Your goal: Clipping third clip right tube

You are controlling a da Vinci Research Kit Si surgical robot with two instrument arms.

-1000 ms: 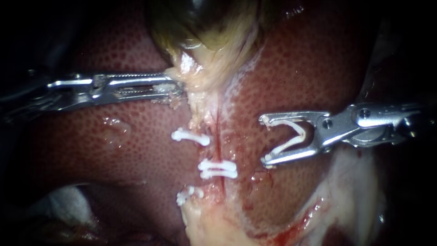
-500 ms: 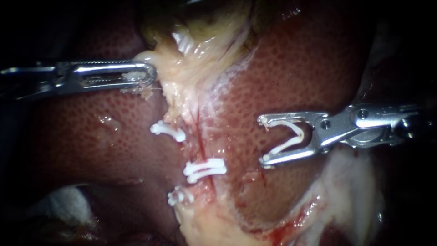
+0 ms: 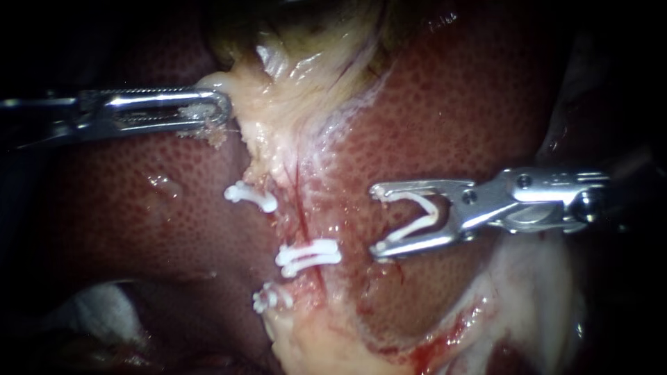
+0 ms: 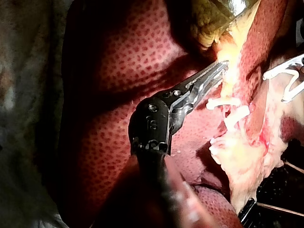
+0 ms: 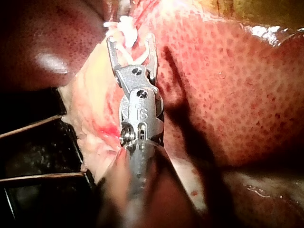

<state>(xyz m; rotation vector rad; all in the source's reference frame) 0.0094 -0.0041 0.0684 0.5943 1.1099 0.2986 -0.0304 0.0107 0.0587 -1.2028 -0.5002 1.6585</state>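
- Endoscope view: the left instrument's end effector (image 3: 212,111) is clamped on pale gallbladder tissue (image 3: 260,118), likely to stretch the tubes.
- The right instrument's end effector (image 3: 376,221) stands wide, cradling an open clip (image 3: 417,217), near the right tube (image 3: 303,208) but not yet around it.

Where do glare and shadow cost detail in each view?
Endoscope view: light pools centrally, edges fall dark; glare on the left instrument and wet gallbladder; the clip in the right instrument is well lit. Left wrist view: the instrument's shadow darkens the liver beside it. Right wrist view: a long shadow crosses the liver.
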